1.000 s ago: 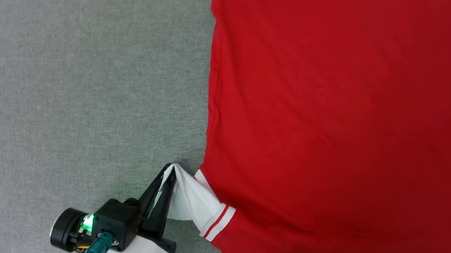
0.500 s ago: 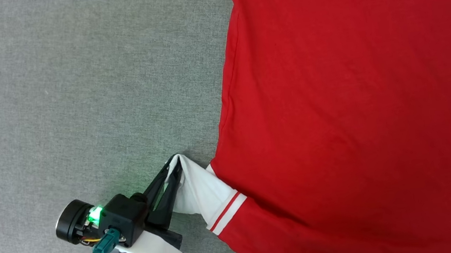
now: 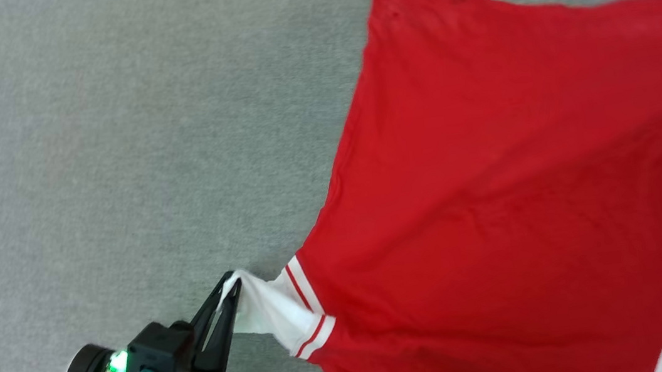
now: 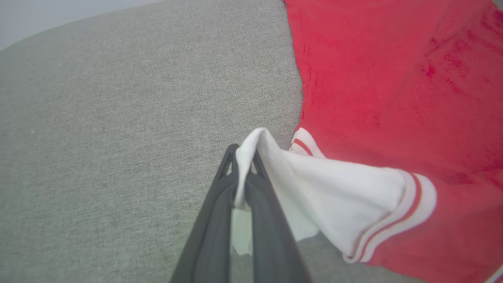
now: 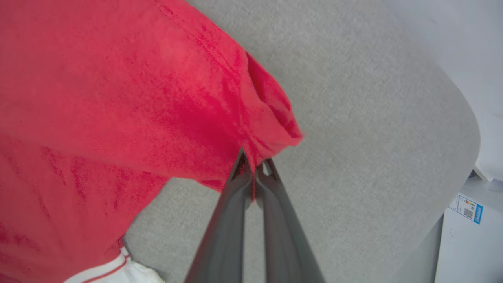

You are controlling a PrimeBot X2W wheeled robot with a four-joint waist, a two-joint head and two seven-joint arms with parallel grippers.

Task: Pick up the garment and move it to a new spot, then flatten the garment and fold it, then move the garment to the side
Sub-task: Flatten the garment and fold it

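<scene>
The garment (image 3: 508, 189) is a red shirt with white, red-striped sleeves, spread plain side up over the grey surface. My left gripper (image 3: 233, 281) at the lower left is shut on the tip of its white sleeve (image 3: 271, 313). The left wrist view shows that sleeve (image 4: 334, 196) pinched between the dark fingers (image 4: 224, 188) of the left gripper (image 4: 244, 157) and pulled taut. In the right wrist view my right gripper (image 5: 254, 157) is shut on a bunched red edge of the garment (image 5: 118, 98), which lifts off the surface there.
A grey fabric surface (image 3: 111, 143) lies under everything, with bare room to the left of the shirt. Its rounded edge (image 5: 467, 157) shows in the right wrist view, with a white cabinet bearing a blue label (image 5: 467, 208) beyond it.
The head camera has shifted, bringing the shirt's far hem into view. The left gripper keeps hold of the white sleeve. The shirt's right side now looks lifted and drawn in.
</scene>
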